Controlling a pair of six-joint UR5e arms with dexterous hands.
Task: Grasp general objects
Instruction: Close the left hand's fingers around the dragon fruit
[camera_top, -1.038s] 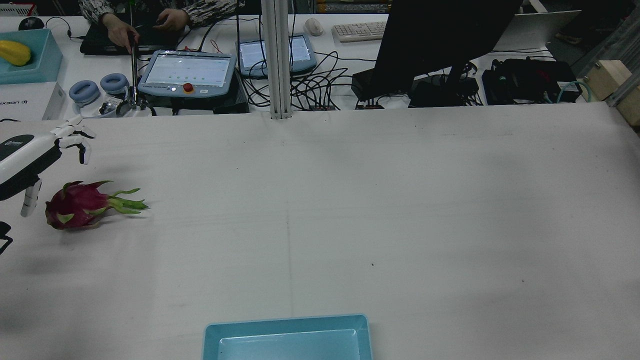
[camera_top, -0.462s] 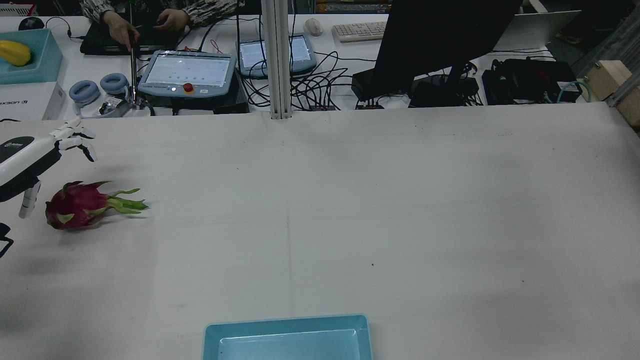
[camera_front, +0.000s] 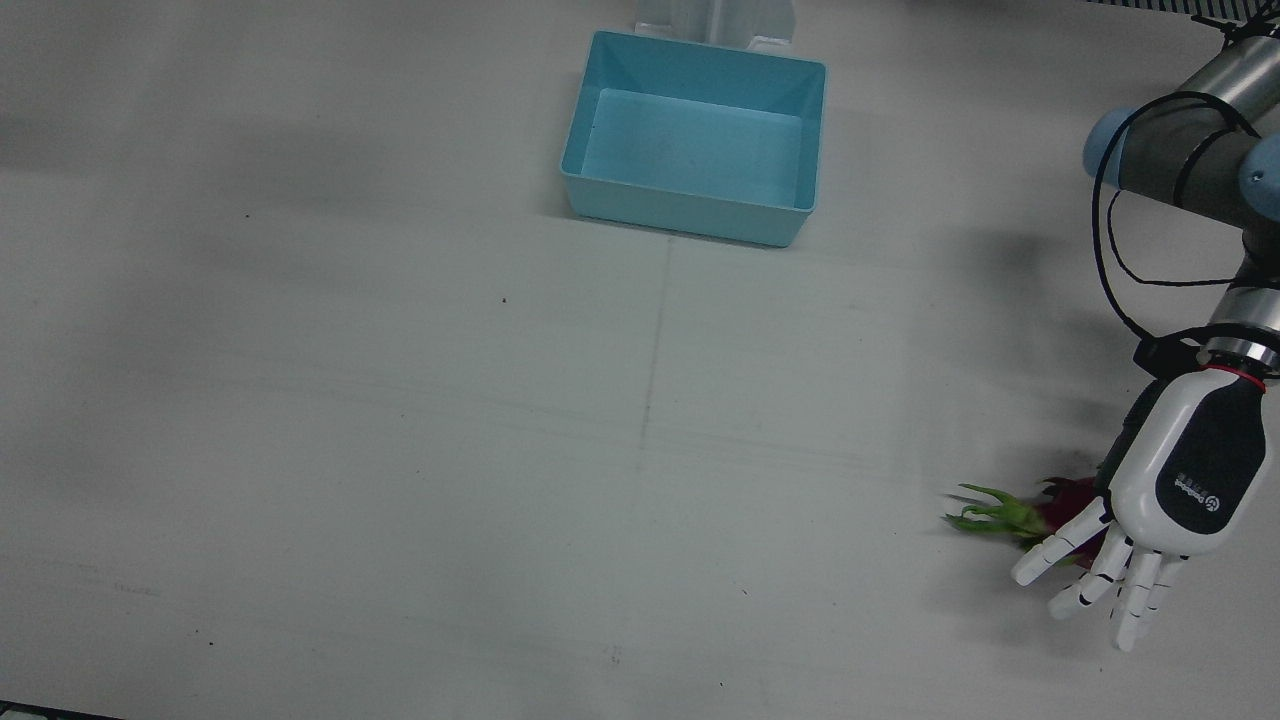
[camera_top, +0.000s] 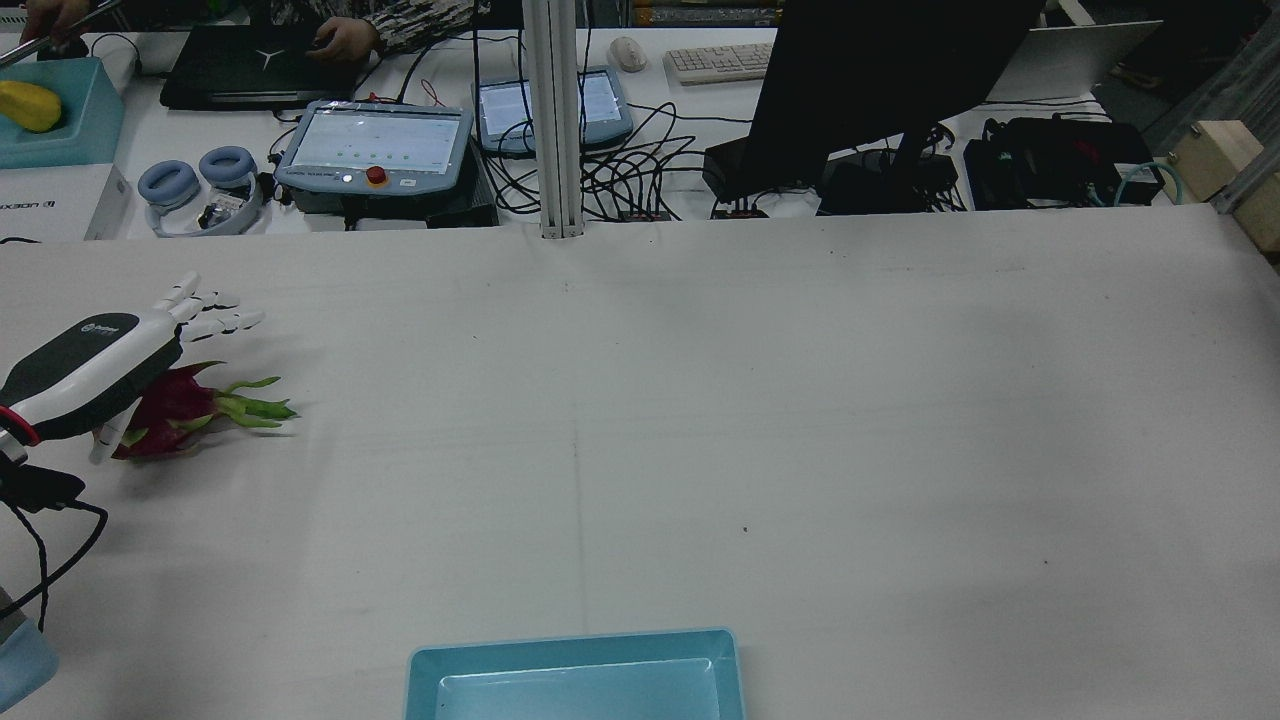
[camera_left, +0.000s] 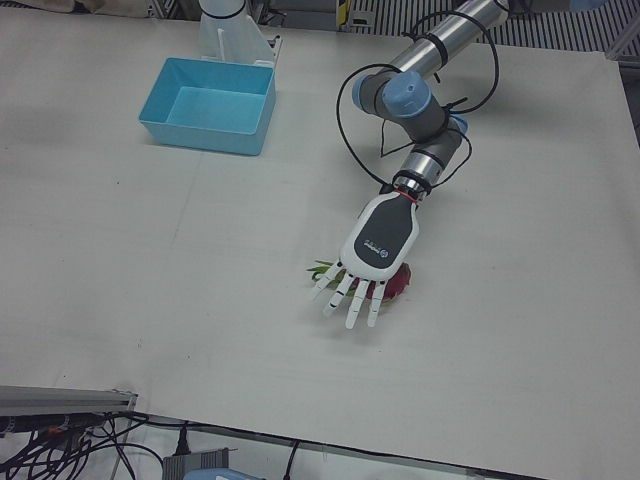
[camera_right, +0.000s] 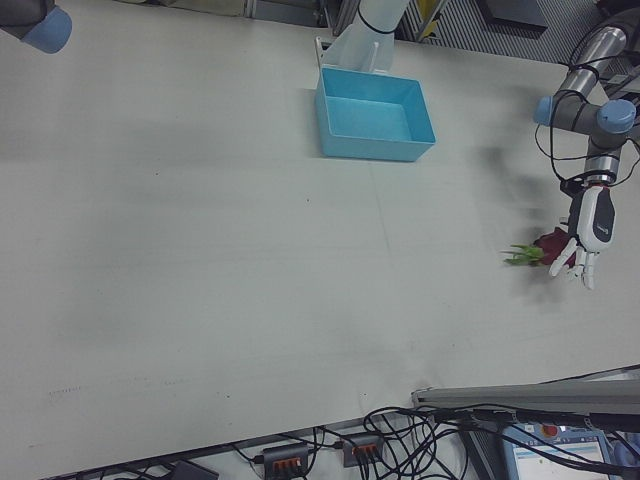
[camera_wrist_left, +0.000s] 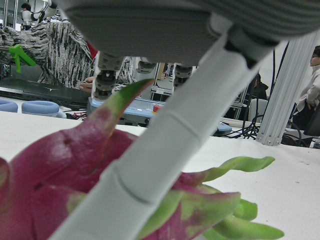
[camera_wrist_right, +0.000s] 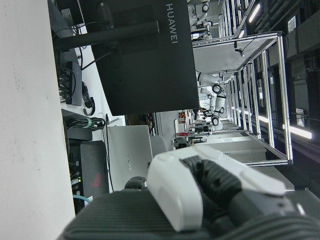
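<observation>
Dragon fruit (camera_top: 175, 410) on worktop (camera_top: 700, 400), far left; left hand (camera_top: 95, 370) poised above w/ fingers (camera_left: 350, 295) spread, nothing gripped, ready for pre-grasp.

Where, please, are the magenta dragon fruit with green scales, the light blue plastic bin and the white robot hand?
Dragon fruit (camera_top: 170, 400), rear view, red body.
Blue bin (camera_front: 690, 215), front view, near wall.
Left hand (camera_left: 378, 245), left-front view, back of palm.
</observation>
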